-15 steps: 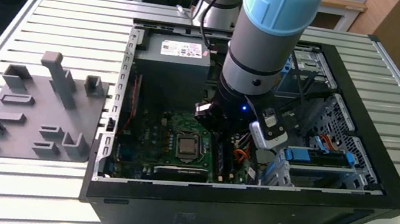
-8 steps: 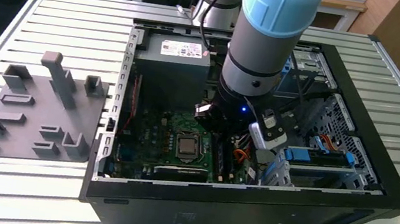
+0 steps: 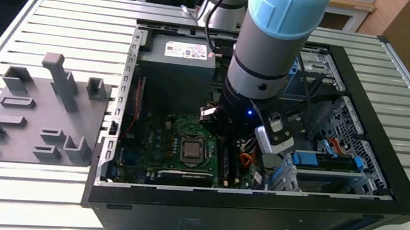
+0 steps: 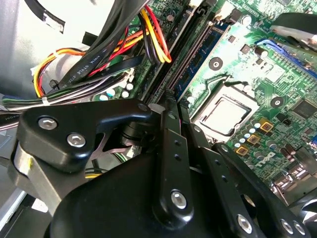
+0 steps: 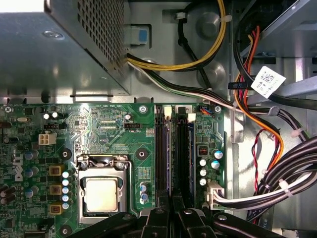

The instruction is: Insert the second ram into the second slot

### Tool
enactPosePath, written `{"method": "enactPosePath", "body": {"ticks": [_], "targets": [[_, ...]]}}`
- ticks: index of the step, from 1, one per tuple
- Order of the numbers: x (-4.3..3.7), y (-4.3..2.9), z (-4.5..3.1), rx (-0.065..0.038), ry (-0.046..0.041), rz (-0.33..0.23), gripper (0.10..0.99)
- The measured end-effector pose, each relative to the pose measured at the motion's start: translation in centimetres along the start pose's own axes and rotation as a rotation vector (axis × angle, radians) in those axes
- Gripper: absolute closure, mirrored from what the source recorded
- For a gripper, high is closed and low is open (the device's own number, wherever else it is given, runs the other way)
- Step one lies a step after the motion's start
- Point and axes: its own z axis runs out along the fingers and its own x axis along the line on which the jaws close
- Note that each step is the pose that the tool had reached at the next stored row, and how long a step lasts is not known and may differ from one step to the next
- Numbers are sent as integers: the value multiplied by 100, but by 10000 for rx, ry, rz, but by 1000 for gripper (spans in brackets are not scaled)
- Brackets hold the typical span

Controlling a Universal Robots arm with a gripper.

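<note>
Open computer case (image 3: 391,173) lying on a slatted metal counter (image 3: 80,23), with the robot arm (image 3: 269,39) reaching down into it. A grey fixture plate (image 3: 26,119) with upright pegs sits on the counter at the exterior view's left, apart from the case. Inside the case, the power supply (image 3: 179,68) lies at the far end and the green motherboard (image 5: 109,124) lies below it, with the metal-capped processor socket (image 5: 101,193) near the middle. In both wrist views the gripper (image 5: 171,201) hangs low over the black memory slots (image 5: 159,148), just beside the socket on its cable side. The second ram (image 5: 171,158), a thin dark-blue stick seen edge-on, stands among these slots and runs along them. Its near end passes in under the gripper. In the second wrist view the same stick (image 4: 200,57) lies in line with the gripper (image 4: 174,105). The gripper is nearly shut but not clenched on it; whether the stick is fully seated cannot be told. Bundled black, red and yellow cables (image 5: 277,163) run past the slots on the side away from the socket.
</note>
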Motion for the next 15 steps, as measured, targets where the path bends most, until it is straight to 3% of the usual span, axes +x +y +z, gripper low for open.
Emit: {"method": "enactPosePath", "body": {"ticks": [15], "targets": [[-1, -11, 9, 8, 1, 1, 949]]}}
